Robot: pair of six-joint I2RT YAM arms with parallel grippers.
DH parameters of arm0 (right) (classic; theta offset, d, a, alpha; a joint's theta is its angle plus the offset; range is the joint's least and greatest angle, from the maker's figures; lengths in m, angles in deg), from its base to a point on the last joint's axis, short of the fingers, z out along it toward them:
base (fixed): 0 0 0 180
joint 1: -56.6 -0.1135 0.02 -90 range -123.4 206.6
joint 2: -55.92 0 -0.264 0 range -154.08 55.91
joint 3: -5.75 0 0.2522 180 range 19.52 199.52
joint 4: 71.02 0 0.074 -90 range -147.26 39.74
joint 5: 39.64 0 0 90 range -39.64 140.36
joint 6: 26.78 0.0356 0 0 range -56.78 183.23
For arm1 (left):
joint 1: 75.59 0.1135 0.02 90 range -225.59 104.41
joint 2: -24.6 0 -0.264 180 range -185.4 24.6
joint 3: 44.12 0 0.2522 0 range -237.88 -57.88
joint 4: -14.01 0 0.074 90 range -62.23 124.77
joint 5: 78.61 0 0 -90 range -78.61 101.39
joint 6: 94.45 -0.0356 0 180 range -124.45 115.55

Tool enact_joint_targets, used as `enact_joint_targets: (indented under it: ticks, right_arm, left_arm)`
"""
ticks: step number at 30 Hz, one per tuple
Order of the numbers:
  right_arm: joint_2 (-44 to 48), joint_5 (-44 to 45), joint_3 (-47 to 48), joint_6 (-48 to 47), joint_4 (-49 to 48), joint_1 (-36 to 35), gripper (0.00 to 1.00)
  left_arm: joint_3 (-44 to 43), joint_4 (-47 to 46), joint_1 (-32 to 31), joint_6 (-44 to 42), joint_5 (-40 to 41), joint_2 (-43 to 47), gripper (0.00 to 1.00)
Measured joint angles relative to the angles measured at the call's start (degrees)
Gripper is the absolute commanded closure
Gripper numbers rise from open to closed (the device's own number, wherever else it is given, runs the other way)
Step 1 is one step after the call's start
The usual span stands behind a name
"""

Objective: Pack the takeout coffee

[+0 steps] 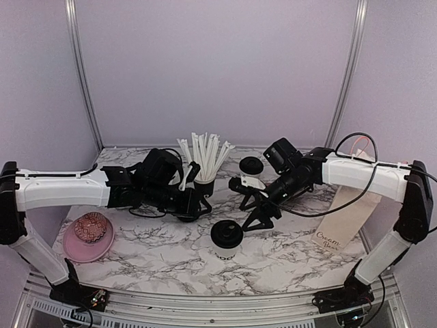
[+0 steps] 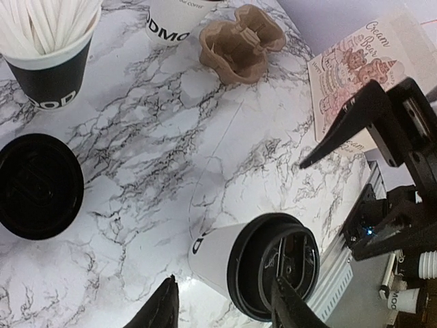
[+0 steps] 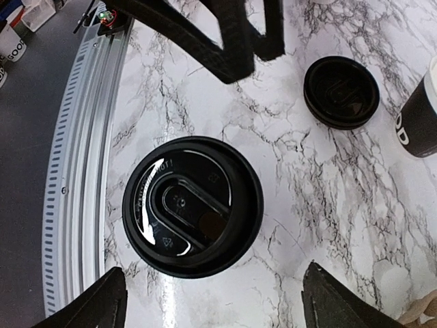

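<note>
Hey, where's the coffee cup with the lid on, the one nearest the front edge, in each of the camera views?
Top external: the lidded cup stands low in the picture, just right of centre.
Left wrist: the lidded cup is at bottom centre, seen at a slant.
Right wrist: the lidded cup is left of centre, seen from above.
Shared landmark: the second black lid, near the black cup of straws.

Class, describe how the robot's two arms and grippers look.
The left arm and right arm: white links, black joints, black cables alongside; the paper bag's reddish handle loops above the right one. The left gripper and right gripper: black, two tapered fingers each.
</note>
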Motion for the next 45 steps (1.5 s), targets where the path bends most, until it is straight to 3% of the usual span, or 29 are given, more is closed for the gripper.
enact_joint_targets:
  ticks: [11, 18, 29, 40, 45]
  right_arm:
    - [-0.72, 7.45, 0.02, 0.26, -3.8, -6.21, 0.01]
    - [-3.19, 8.87, 0.02, 0.28, -4.26, -7.45, 0.01]
    - [-5.22, 8.79, -0.04, 1.57, -6.56, -8.33, 0.16]
    - [-6.08, 10.27, -1.05, 1.73, -12.02, -10.05, 0.28]
    - [-6.12, 11.34, -1.73, 1.68, -14.73, -11.67, 0.28]
  left_arm:
    - [-0.07, -9.99, 1.01, 0.42, -3.78, -6.78, 0.61]
    - [0.9, -14.01, 1.01, 1.6, -6.12, -9.27, 0.67]
    - [8.92, -16.9, 1.14, 4.33, -7.85, -10.49, 0.77]
    - [12.39, -16.72, 0.87, 4.63, -6.93, -10.84, 0.77]
    - [12.94, -15.21, 0.94, 4.85, -4.0, -8.41, 0.63]
